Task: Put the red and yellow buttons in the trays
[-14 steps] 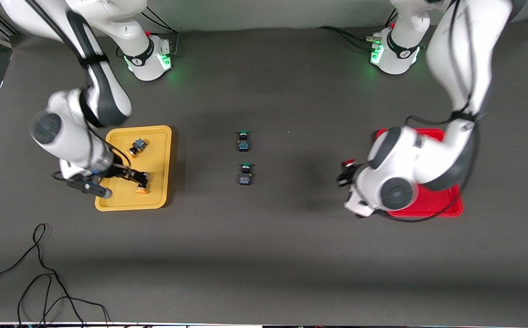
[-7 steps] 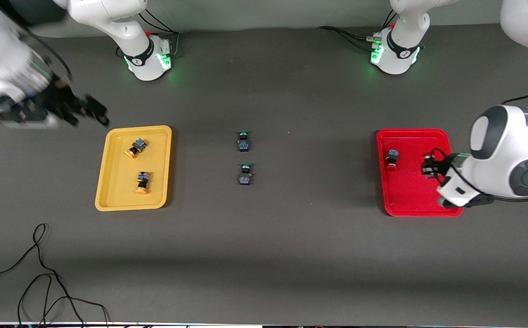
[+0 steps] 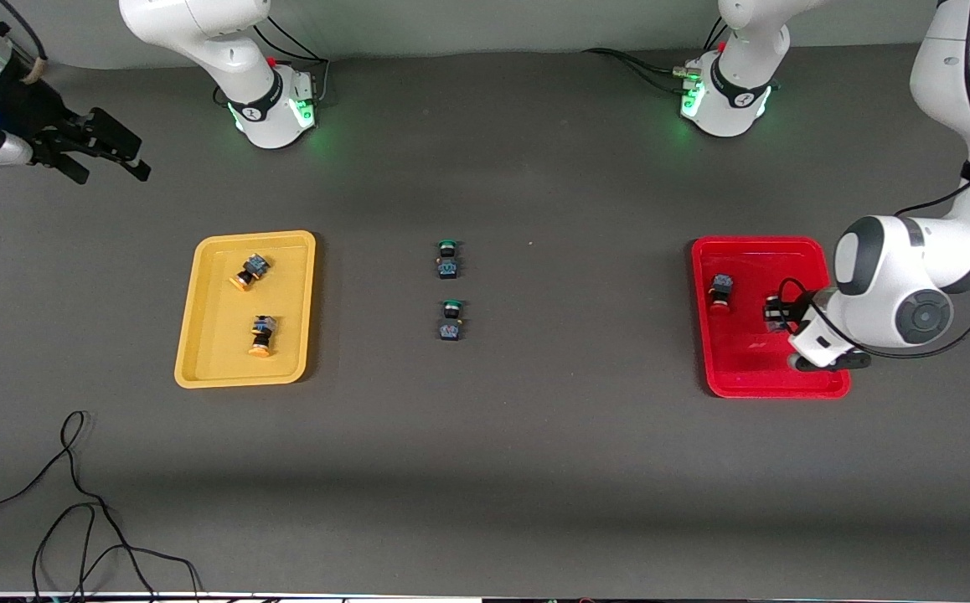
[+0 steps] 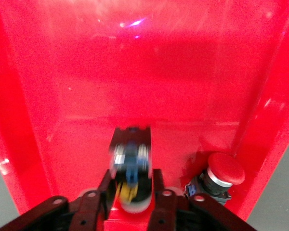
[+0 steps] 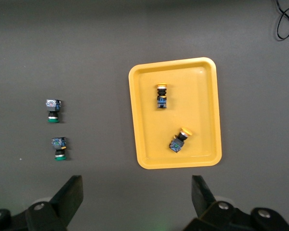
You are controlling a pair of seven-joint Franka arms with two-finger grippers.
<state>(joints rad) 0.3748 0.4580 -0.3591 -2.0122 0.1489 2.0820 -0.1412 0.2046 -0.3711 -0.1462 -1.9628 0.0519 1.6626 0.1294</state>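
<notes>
My left gripper (image 3: 774, 311) (image 4: 131, 178) is low over the red tray (image 3: 753, 368) (image 4: 149, 86), opening around a button (image 4: 130, 144) with a dark body and a blue part; its cap does not show. A red-capped button (image 3: 719, 293) (image 4: 225, 169) lies in the red tray beside it. The yellow tray (image 3: 208, 335) (image 5: 207, 96) holds two orange-yellow-capped buttons (image 3: 250, 270) (image 3: 262, 335), which also show in the right wrist view (image 5: 161, 96) (image 5: 179, 140). My right gripper (image 3: 115, 176) (image 5: 136, 185) is open and empty, high over the table at the right arm's end.
Two green-capped buttons (image 3: 447, 258) (image 3: 451, 320) lie on the dark table between the trays and show in the right wrist view (image 5: 53, 110) (image 5: 59, 147). A black cable (image 3: 74, 502) lies near the front edge at the right arm's end.
My left gripper carried the button over the red tray and has come lower. My right gripper left the second yellow button in the yellow tray and rose away toward the table's end.
</notes>
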